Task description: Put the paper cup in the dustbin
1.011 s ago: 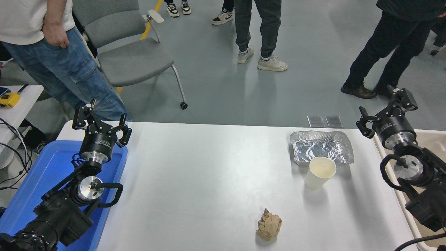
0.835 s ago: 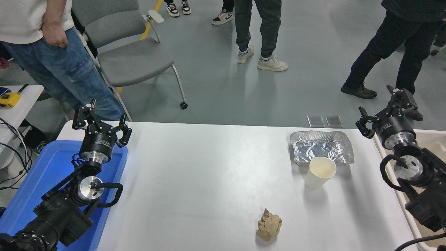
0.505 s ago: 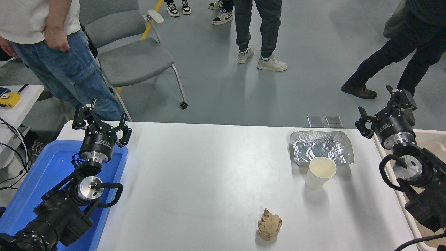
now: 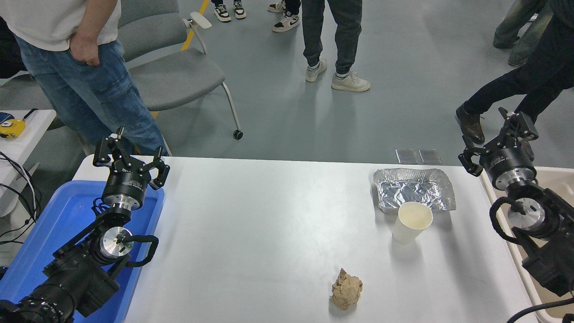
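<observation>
Paper cup (image 4: 411, 228) upright on desk (image 4: 269, 233) just before foil tray (image 4: 415, 188); right end effector (image 4: 497, 143) released, well apart; I'd approach sideways, grip mid-wall gently, toward dustbin (image 4: 554, 179).

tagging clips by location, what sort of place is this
Probably a robotics lab or demo hall: a grey painted floor, people standing around watching, and a white table set with test objects.

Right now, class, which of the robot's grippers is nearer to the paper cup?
The right. The right gripper hangs open beyond the table's right edge, up and right of the paper cup. The left gripper sits open far across the table, over the blue tray.
</observation>
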Controlling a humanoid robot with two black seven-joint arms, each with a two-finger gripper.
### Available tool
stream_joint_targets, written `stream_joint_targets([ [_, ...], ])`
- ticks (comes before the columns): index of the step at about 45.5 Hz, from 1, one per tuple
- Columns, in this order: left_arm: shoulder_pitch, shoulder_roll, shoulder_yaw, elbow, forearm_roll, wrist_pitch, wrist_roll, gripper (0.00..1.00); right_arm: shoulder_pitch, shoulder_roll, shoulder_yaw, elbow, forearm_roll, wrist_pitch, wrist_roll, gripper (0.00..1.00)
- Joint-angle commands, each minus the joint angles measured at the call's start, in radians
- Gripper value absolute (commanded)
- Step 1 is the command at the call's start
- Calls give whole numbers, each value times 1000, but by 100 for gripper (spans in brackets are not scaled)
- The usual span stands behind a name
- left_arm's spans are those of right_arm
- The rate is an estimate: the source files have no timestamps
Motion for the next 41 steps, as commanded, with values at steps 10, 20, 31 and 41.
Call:
stream_joint_targets([
  [10,-1,0,0,0,0,-2,0,100,-5,-4,3,-2,0,0,-1,100],
  [20,-1,-2,0,-2,0,-2,0,100,-10,-3,-4,-1,1,0,-1,100],
  [31,-3,-2,0,-3,0,-2,0,100,-16,-6,-2,13,1,3,-9,100],
  [41,-1,-2,0,-3,0,-2,0,100,-19,-53,-63,128,-20,17,-87,100],
])
